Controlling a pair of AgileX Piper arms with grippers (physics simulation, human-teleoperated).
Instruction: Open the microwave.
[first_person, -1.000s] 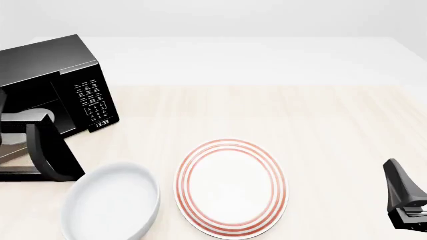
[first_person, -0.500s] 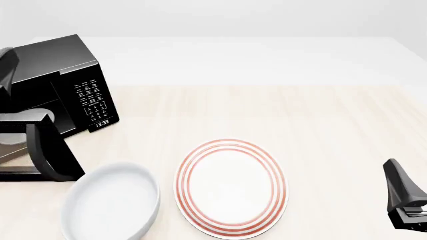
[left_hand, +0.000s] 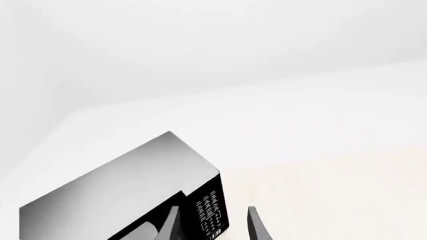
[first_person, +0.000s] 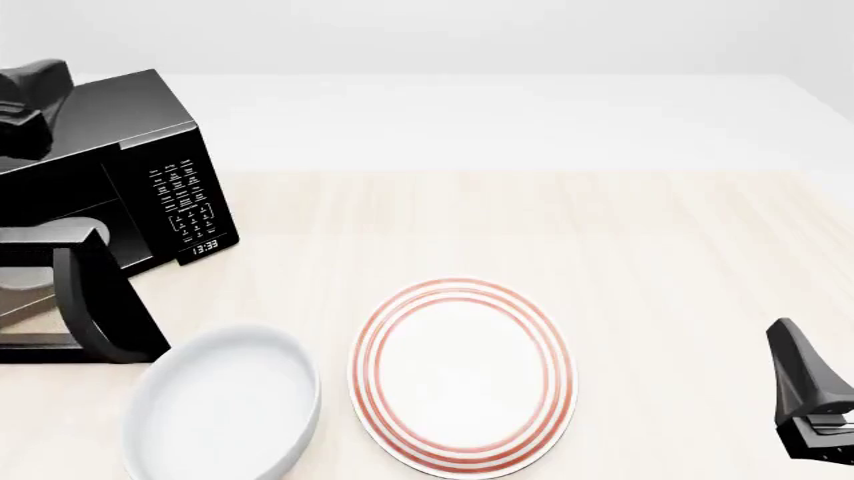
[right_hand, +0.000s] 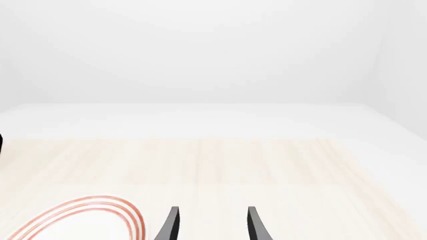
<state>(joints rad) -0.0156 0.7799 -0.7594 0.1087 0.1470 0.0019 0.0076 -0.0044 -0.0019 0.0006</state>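
The microwave (first_person: 127, 130) is a glossy black box at the table's far left, with a white-lettered keypad (first_person: 184, 200) and a clock. Its door (first_person: 100, 300) stands swung out toward the front, and a pale turntable (first_person: 24, 282) shows inside. My left gripper (first_person: 30, 100) hangs above the microwave's top at the left edge, touching nothing. In the left wrist view it (left_hand: 212, 230) is open and empty, with the microwave's top (left_hand: 113, 190) below it. My right gripper (first_person: 797, 355) is open and empty at the front right, as the right wrist view (right_hand: 212, 227) shows.
A white plate with red rings (first_person: 463, 373) lies at the front centre and also shows in the right wrist view (right_hand: 87, 220). A white bowl (first_person: 224, 405) sits to its left, close to the open door. Bare wooden tabletop (first_person: 601, 230) spreads across the middle and right.
My left gripper has risen from beside the open microwave front to above its top. The door, the plate, the bowl and the right arm have not moved.
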